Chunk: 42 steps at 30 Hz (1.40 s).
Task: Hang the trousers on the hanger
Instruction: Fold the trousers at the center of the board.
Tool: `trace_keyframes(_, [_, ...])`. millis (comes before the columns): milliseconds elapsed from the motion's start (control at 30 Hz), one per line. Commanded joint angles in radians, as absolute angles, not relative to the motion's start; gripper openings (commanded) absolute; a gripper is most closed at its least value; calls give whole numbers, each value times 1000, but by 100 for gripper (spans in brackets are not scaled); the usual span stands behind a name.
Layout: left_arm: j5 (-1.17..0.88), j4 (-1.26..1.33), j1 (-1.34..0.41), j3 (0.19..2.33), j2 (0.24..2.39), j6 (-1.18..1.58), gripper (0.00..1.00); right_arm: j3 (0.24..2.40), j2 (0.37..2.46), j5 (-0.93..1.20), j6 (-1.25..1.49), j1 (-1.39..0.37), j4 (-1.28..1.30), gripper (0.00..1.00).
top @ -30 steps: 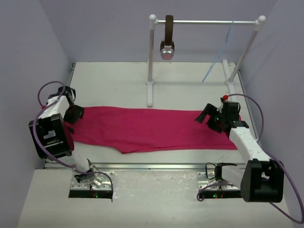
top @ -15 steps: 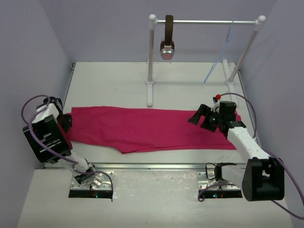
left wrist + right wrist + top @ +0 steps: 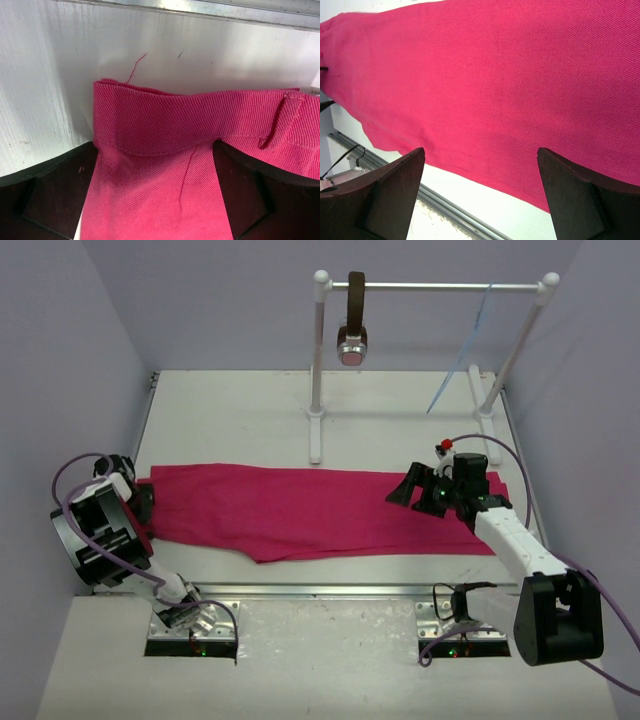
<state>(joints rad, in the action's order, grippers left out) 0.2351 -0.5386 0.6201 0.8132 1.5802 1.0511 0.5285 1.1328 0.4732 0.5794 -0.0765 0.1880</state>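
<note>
The magenta-pink trousers (image 3: 300, 510) lie flat across the table, left to right. My left gripper (image 3: 143, 503) is at their left end. In the left wrist view it (image 3: 155, 150) is open, with the waistband (image 3: 190, 120) lying between its dark fingers (image 3: 60, 190). My right gripper (image 3: 412, 490) is open and empty, hovering over the right part of the trousers (image 3: 510, 75); its fingers (image 3: 390, 195) are well in from the cloth's near edge. The pale blue hanger (image 3: 463, 352) hangs from the rail at the back right, apart from both grippers.
A white rack (image 3: 318, 370) with a top rail stands at the back of the table. A brown strap with a round metallic end (image 3: 352, 335) hangs from the rail's left part. Purple walls close in on both sides. A metal strip (image 3: 300, 590) runs along the near edge.
My left gripper has swung down and left to the trousers' left end. My right gripper has moved left over the trousers. The trousers have barely shifted.
</note>
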Motion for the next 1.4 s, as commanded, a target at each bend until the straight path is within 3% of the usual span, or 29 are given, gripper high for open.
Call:
trace_keyframes(0, [222,-385,650,747,1681,1062,89,553,1117,491,564,-84,164,93])
trace_keyframes(33, [224,-378,650,741,1677,1062,83,552,1115,490,564,-84,165,93])
trace_keyframes(133, [232,-366,650,719,1647,1062,50,555,1116,486,566,-85,167,93])
trace_keyframes(167, [229,-360,650,716,1640,1055,47,556,1117,486,566,-86,167,93])
trace_keyframes(200, [220,-356,649,713,1631,1049,38,557,1117,484,568,-84,167,93])
trace_keyframes(233, [212,-357,650,713,1613,1045,24,557,1118,481,568,-84,167,93])
trace_keyframes(267, [205,-351,650,709,1596,1037,16,557,1123,480,568,-84,167,93])
trace_keyframes(300, [198,-351,650,709,1595,1037,15,557,1123,479,568,-84,167,93])
trace_keyframes(333, [183,-341,650,704,1574,1023,0,552,1126,476,568,-84,167,93])
trace_keyframes(633, [106,-376,627,799,1387,911,0,570,1106,388,566,-85,231,93])
trace_keyframes(1033, [103,-529,302,1179,1217,838,0,624,1004,134,582,-83,405,93])
trace_keyframes(1233, [152,-529,13,1338,1215,818,0,617,988,51,586,-84,479,93])
trace_keyframes(1367, [291,-506,-349,1417,1258,814,0,633,901,4,604,-84,522,94])
